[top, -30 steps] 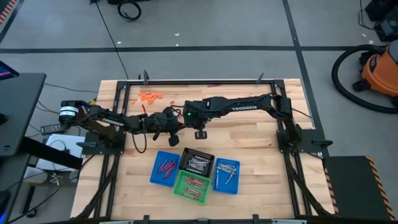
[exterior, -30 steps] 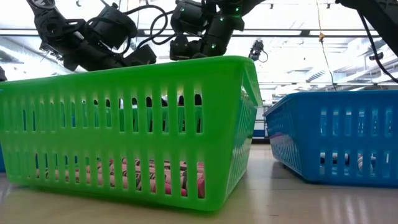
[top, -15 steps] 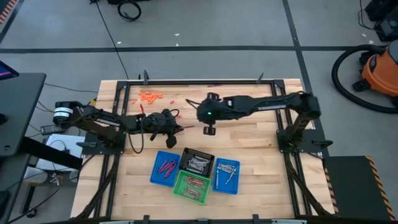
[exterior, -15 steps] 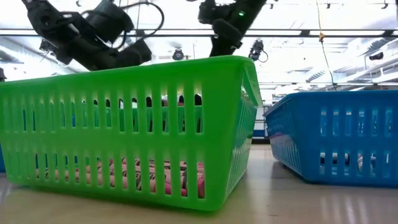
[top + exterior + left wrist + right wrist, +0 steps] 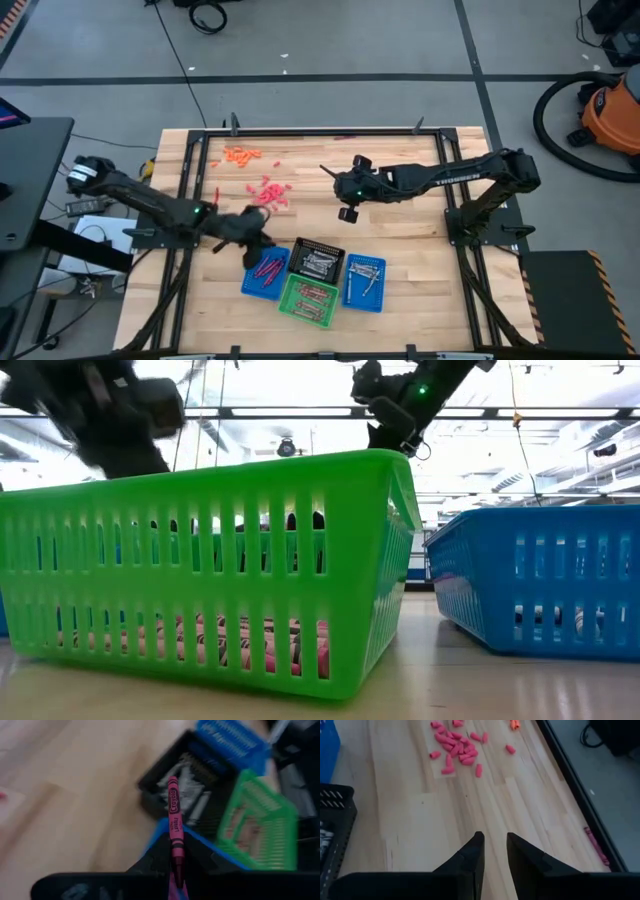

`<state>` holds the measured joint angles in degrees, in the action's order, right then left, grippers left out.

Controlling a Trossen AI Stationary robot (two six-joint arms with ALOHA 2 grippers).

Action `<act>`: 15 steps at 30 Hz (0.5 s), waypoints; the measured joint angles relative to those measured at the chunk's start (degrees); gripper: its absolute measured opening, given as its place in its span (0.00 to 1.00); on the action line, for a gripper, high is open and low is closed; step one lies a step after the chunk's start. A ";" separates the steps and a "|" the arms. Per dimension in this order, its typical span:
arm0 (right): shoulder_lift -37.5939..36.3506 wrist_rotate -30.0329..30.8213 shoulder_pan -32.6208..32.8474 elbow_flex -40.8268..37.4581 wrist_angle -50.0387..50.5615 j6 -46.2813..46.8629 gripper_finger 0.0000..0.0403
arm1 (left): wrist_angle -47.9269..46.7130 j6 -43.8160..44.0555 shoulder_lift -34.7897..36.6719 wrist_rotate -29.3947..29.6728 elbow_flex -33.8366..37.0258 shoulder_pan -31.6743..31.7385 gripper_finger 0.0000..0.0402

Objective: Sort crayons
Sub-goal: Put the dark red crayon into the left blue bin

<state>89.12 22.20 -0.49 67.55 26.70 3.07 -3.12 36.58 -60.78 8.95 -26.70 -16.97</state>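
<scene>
One pink crayon, light, stiff, probably brittle, sits pinched endwise in the left gripper; right gripper slightly parted, empty.

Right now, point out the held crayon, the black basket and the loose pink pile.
crayon [image 5: 174,827]: left wrist view, mid-wrapper.
black basket [image 5: 302,247]: high view, far rim.
pink pile [image 5: 456,752]: right wrist view, centre of the cluster.

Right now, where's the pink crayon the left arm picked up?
The pink crayon is clamped in the left gripper, on the table's left side in the high view, just beside the left blue basket.
</scene>
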 joint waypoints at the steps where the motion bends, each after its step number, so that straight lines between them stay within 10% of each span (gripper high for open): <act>1: 0.00 -0.03 0.03 -0.23 -0.24 0.31 0.22 | 0.24 1.62 0.65 1.15 0.00 -2.00 0.09; 15: 0.70 -1.07 3.15 -0.76 -6.01 0.53 0.22 | -7.47 32.45 -0.26 28.34 -0.07 -26.95 0.09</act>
<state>89.82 21.12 2.66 66.78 20.68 3.60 -10.59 69.03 -61.04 37.28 -26.76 -43.92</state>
